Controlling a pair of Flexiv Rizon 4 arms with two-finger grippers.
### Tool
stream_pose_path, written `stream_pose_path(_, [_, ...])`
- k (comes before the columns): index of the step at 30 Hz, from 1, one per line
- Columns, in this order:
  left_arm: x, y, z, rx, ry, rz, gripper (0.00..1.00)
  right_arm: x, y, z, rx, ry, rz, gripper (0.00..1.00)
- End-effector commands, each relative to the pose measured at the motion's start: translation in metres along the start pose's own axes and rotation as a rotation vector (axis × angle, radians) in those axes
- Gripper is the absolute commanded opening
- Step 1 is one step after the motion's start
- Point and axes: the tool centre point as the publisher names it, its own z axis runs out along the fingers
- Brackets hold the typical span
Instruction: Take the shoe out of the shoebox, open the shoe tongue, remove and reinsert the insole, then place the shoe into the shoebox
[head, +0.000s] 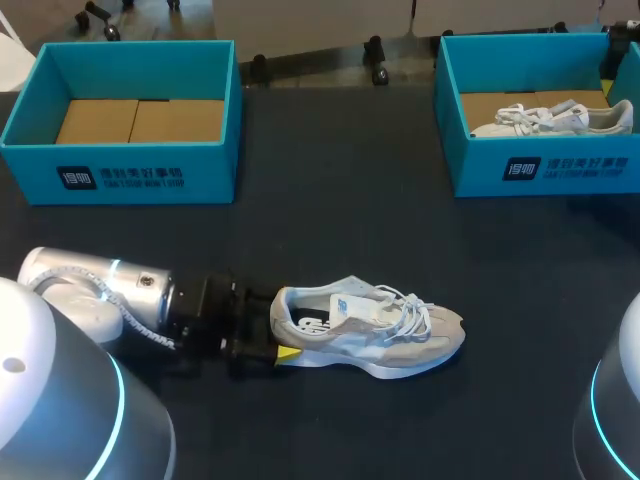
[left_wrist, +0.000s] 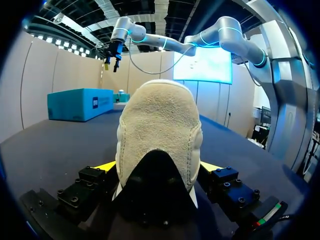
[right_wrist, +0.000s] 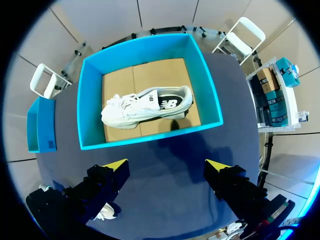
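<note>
While left fingers (left_wrist: 106, 166) clamp its suede heel, pale grey laced shoe (head: 372, 330) upright, right fingers (right_wrist: 116, 165) spread, empty.

Rough, napped heel there on the beige-and-white suede sneaker (left_wrist: 159, 125); matt dark cloth table (head: 340, 220); smooth, matt left-hand teal cardboard shoebox (head: 215, 160).

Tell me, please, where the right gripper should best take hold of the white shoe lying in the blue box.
Probably at the heel collar, from straight above. The shoe lies with its opening facing up, and the shoebox walls bar any sideways approach. The right gripper hangs open above, just off the box's wall.
</note>
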Motion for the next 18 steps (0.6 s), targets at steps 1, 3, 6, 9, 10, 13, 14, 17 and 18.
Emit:
stream_pose_path(1, [0.0012, -0.0012, 0.0031, -0.005, -0.002, 0.001, 1.0, 0.0003, -0.001, -0.0001, -0.002, -0.002, 0.002, 1.0])
stream_pose_path(3, [0.0017, -0.0015, 0.0043, -0.005, -0.002, 0.002, 1.0, 0.0003, -0.001, -0.0001, -0.002, -0.002, 0.002, 1.0])
stream_pose_path(6, [0.0023, -0.0015, 0.0061, -0.005, -0.003, 0.005, 1.0, 0.0003, -0.001, -0.0001, -0.002, -0.002, 0.002, 1.0])
stream_pose_path(9, [0.0025, -0.0012, 0.0081, -0.005, -0.003, 0.007, 1.0, 0.0003, -0.001, -0.0001, -0.002, -0.002, 0.002, 1.0])
stream_pose_path(10, [0.0023, -0.001, 0.0087, -0.005, -0.002, 0.007, 1.0, 0.0003, -0.001, -0.0001, -0.002, -0.002, 0.002, 1.0])
stream_pose_path(13, [0.0009, 0.0001, 0.0108, -0.006, -0.004, 0.009, 1.0, 0.0003, -0.001, -0.0001, -0.002, -0.002, 0.002, 1.0])
stream_pose_path(14, [0.0005, 0.0003, 0.0112, -0.006, -0.004, 0.009, 1.0, 0.0003, -0.001, -0.0001, -0.002, -0.002, 0.002, 1.0])
stream_pose_path(17, [0.0003, 0.0003, 0.0116, -0.005, 0.0, 0.009, 1.0, 0.0003, -0.001, -0.0001, -0.002, -0.002, 0.002, 1.0])
stream_pose_path(18, [0.0004, 0.0, 0.0119, -0.006, 0.002, 0.01, 1.0, 0.0003, -0.001, -0.0001, -0.002, -0.002, 0.002, 1.0])
